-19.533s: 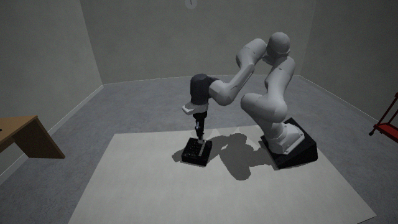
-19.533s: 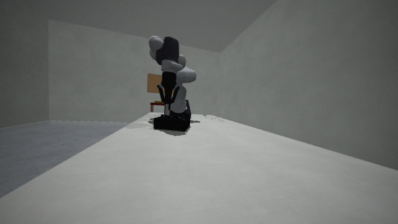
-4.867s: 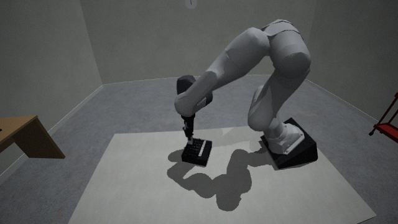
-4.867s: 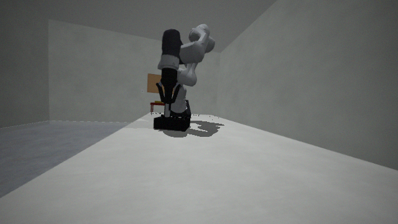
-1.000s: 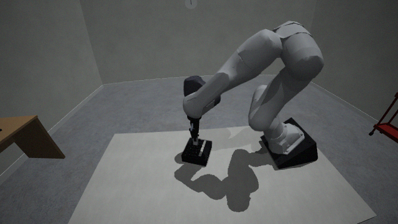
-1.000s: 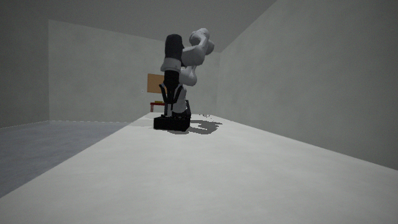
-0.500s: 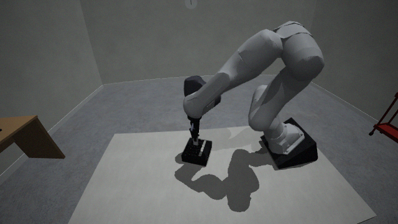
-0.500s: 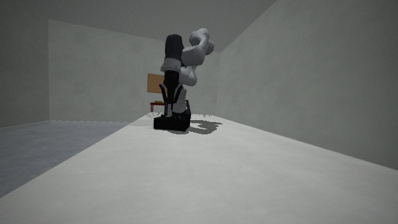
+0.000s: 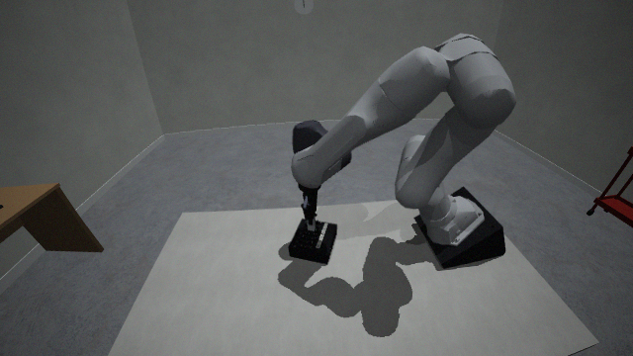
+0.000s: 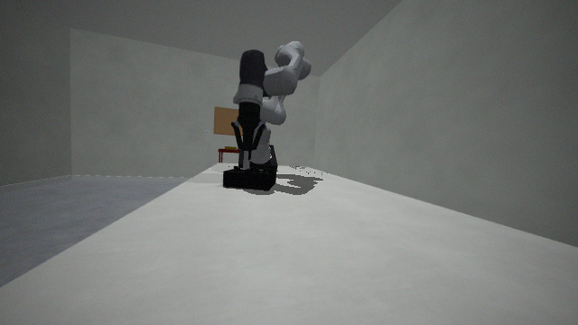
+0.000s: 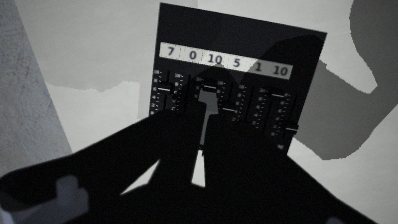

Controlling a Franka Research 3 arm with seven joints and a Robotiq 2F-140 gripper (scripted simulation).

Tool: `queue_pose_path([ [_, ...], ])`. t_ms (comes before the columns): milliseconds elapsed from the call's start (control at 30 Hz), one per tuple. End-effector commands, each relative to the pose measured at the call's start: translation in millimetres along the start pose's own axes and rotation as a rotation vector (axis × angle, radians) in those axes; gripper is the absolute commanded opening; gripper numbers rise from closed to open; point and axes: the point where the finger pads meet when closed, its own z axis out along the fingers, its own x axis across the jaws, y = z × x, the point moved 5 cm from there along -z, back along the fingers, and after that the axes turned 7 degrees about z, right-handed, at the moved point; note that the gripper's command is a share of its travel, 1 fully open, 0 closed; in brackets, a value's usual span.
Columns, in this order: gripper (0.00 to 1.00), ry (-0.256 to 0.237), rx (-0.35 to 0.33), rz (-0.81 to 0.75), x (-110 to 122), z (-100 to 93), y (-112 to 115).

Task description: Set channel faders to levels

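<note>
Plain grey walls (image 9: 237, 74) (image 10: 149, 104) (image 11: 30, 90) around a grey floor, apparently concrete, in dim light.

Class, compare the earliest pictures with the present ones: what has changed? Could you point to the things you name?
The white robot arm (image 9: 415, 84) (image 10: 280, 81) has swung into a different bend, its black claw (image 9: 311, 227) (image 10: 246, 167) (image 11: 205, 103) shifting away from the white number tape (image 9: 321, 235) (image 11: 225, 61). The black lighting desk (image 9: 309, 254) (image 10: 246, 180) (image 11: 240, 32) stayed put.
</note>
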Motion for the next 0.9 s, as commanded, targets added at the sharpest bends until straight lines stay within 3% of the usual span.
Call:
queue_pose_path([
  [0,0.0,0.003,0.007,0.005,0.0,1.1,-2.9],
  [867,0.0,0.003,0.007,0.005,-0.4,1.1,-6.1],
])
